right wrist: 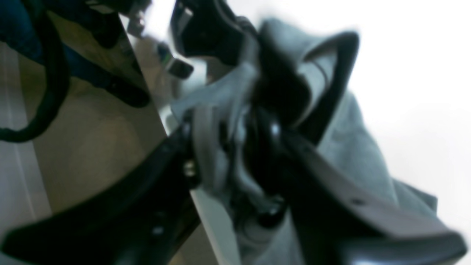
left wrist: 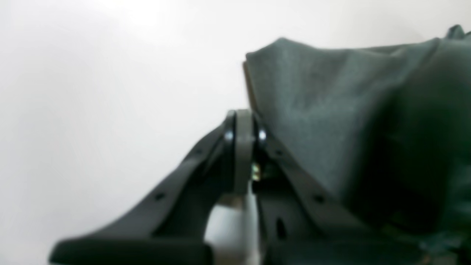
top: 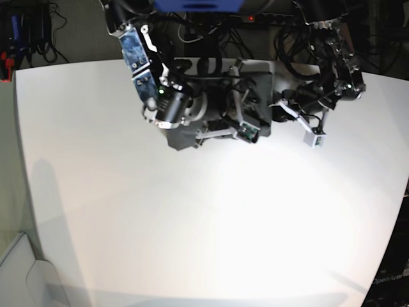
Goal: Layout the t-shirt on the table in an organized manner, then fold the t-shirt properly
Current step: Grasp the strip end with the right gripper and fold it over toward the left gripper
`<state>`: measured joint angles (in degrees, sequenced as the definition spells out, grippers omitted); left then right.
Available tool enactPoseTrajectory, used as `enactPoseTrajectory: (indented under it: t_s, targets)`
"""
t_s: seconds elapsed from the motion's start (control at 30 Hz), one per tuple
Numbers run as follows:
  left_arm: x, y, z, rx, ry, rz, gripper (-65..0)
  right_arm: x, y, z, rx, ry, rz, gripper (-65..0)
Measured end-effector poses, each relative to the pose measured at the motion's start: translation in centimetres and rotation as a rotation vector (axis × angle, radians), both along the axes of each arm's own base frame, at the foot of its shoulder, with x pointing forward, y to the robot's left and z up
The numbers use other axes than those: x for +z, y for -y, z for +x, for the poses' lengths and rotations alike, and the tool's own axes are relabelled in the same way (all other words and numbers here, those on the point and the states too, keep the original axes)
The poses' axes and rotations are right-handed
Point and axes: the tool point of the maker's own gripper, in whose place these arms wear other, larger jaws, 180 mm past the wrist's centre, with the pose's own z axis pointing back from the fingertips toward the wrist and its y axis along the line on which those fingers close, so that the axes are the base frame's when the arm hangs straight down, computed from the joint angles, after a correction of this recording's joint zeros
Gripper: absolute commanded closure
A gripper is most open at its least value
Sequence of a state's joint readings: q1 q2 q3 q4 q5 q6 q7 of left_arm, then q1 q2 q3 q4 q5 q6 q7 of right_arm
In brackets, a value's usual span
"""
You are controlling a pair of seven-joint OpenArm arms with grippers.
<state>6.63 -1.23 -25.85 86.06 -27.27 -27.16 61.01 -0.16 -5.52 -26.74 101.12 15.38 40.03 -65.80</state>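
Observation:
The dark grey t-shirt [top: 259,86] lies bunched at the back middle of the white table [top: 192,211], between both arms. In the left wrist view my left gripper [left wrist: 243,127] has its jaws pressed together, and the t-shirt [left wrist: 331,110] edge runs down into its tips and lies behind the right finger. In the base view the left gripper [top: 280,105] sits at the shirt's right edge. My right gripper [right wrist: 235,129] has its jaws apart, with crumpled t-shirt [right wrist: 349,147] fabric lying loosely between and over them. In the base view the right gripper [top: 246,131] is above the right part of the shirt.
The table's back edge runs just behind the shirt, with black cables [top: 211,38] and dark equipment beyond it. The right wrist view shows a brown surface [right wrist: 92,140] and a black cable [right wrist: 55,73] past the table edge. Bare white tabletop [left wrist: 92,92] spreads left of the left gripper.

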Motion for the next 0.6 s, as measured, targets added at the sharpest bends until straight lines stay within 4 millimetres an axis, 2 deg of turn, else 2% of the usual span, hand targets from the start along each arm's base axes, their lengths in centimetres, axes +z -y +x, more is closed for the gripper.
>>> enactPoseTrajectory:
  t_s: [0.13, 0.23, 0.4, 0.47, 0.6]
  targets:
    - [0.0, 0.0, 0.0, 0.0, 0.0, 0.0, -0.3, 0.4, -0.6, -0.1, 0.026, 0.013, 0.005, -35.8]
    - [0.0, -0.1, -0.1, -0.002, -0.004, 0.002, -0.3, 1.0, -0.5, 0.5, 0.022, 0.038, 0.004, -37.0]
    - [0.0, -1.2, -0.3, -0.004, -0.007, 0.026, -0.3, 5.2, 0.0, 1.5, 0.002, 0.166, 0.062, -36.9]
    - [0.0, -2.7, -0.6, 0.012, -0.022, 0.049, -0.3, 5.3, 1.1, 2.1, -0.029, 0.175, 0.061, -36.7]
    - [-0.2, -5.3, -1.9, 0.065, -0.079, 0.056, -0.3, 3.3, 5.2, 3.4, -0.123, 0.152, -0.023, -30.8]
